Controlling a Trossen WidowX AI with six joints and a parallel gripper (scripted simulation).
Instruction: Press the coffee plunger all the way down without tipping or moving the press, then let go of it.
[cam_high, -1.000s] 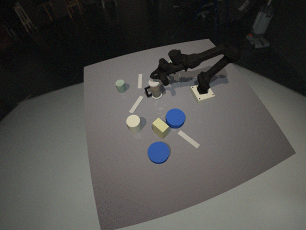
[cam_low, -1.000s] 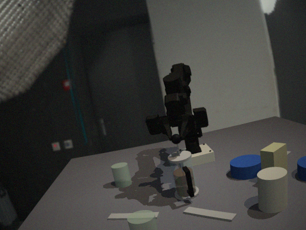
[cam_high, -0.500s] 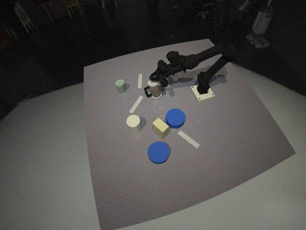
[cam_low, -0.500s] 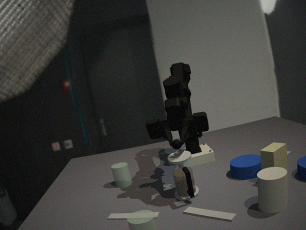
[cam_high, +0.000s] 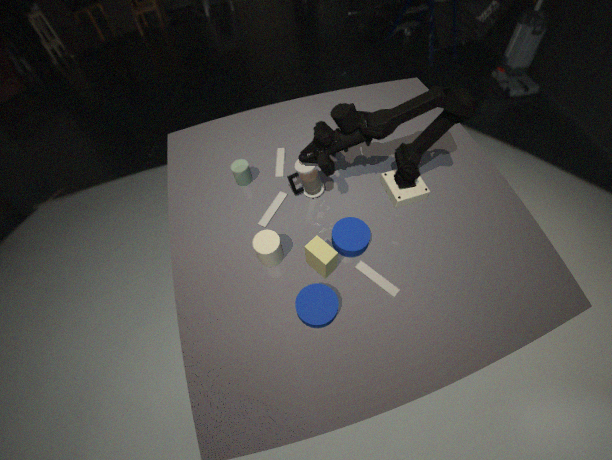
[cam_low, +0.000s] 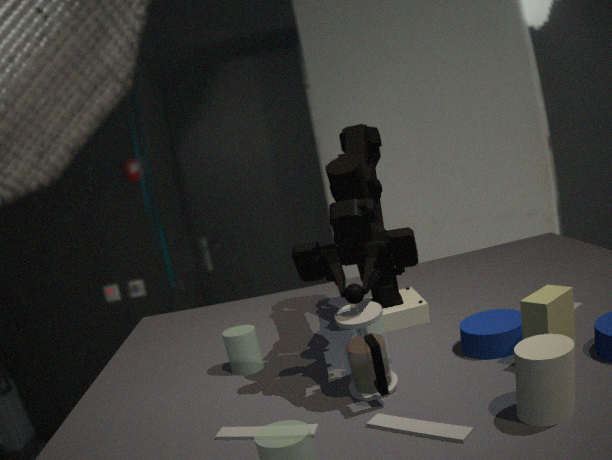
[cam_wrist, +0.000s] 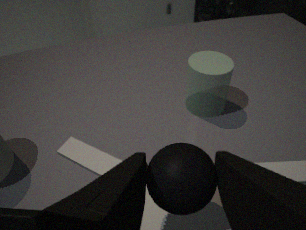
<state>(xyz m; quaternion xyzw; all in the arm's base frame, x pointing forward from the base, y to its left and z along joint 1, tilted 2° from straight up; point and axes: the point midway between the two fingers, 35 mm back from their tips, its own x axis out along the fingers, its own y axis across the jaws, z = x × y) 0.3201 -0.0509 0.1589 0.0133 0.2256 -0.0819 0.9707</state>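
Landmark: coffee press (cam_low: 369, 362), upright on the grey table (cam_low: 450, 395), black handle facing the exterior camera. Left of press: pale green cylinder (cam_low: 242, 348). Directly above the press lid (cam_low: 358, 313): gripper (cam_low: 354, 289), fingers pinching the black plunger knob (cam_wrist: 181, 178), knob sitting just above the lid. Right of press: blue disc (cam_low: 491, 332), yellow block (cam_low: 547, 311), cream cylinder (cam_low: 544, 378).

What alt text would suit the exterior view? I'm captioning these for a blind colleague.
A dark robot gripper is shut on the black ball knob of a coffee press, the knob sitting just above the white lid. The press stands upright on a grey table among pale cylinders, blue discs, a yellow block and flat white strips.
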